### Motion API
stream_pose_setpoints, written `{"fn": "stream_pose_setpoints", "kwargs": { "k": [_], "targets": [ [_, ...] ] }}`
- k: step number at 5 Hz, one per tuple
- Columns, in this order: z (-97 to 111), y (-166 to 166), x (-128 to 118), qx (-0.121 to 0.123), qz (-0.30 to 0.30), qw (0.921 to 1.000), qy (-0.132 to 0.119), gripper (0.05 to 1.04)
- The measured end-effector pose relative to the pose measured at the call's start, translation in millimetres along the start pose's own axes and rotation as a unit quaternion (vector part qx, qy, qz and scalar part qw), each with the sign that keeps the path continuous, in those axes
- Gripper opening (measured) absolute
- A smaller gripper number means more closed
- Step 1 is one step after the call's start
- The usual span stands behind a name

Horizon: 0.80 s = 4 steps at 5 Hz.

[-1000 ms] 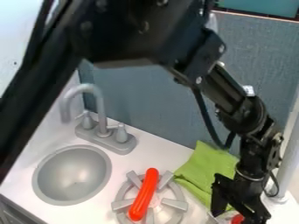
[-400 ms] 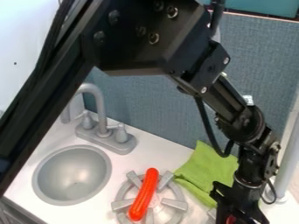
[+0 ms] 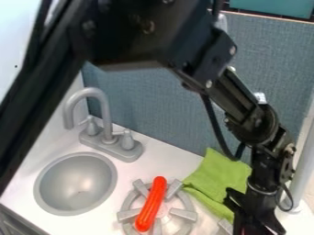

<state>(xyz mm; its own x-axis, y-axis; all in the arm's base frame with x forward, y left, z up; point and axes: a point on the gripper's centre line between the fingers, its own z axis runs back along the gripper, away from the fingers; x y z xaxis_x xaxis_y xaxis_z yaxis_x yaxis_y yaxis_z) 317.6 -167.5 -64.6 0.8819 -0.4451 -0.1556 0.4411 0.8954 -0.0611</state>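
The black gripper point(image 3: 255, 217) hangs at the bottom right, its lower end at the view's bottom edge. Just left of it and behind lies a crumpled green cloth point(image 3: 215, 180) on the white counter. An orange-red sausage-shaped toy point(image 3: 151, 204) rests diagonally across the grey burner grate point(image 3: 183, 213), left of the gripper and apart from it. What is under the gripper is hidden.
A round grey sink point(image 3: 76, 184) sits at the left, with a grey faucet point(image 3: 104, 110) behind it. The grey-blue back panel point(image 3: 153, 110) stands behind the counter. A pale post point(image 3: 301, 176) rises right of the gripper.
The gripper has lowered slightly toward the bottom edge. A red thing seen at it earlier is now almost wholly hidden. The toy, cloth and grate have stayed put.
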Motion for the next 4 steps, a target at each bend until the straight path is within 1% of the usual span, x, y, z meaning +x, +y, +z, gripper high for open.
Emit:
{"fn": "stream_pose_setpoints", "kwargs": {
  "k": [1,2,3,4],
  "targets": [
    [13,4,-16,0.016,0.004,0.9999,-0.003,0.11],
    [20,-6,-41,0.013,0.019,0.9997,-0.003,0.109],
    [3,-31,-66,-0.007,0.004,0.9998,0.017,0.109],
    [-4,-54,-69,-0.007,-0.061,0.9981,0.002,0.109]
  ]
}}
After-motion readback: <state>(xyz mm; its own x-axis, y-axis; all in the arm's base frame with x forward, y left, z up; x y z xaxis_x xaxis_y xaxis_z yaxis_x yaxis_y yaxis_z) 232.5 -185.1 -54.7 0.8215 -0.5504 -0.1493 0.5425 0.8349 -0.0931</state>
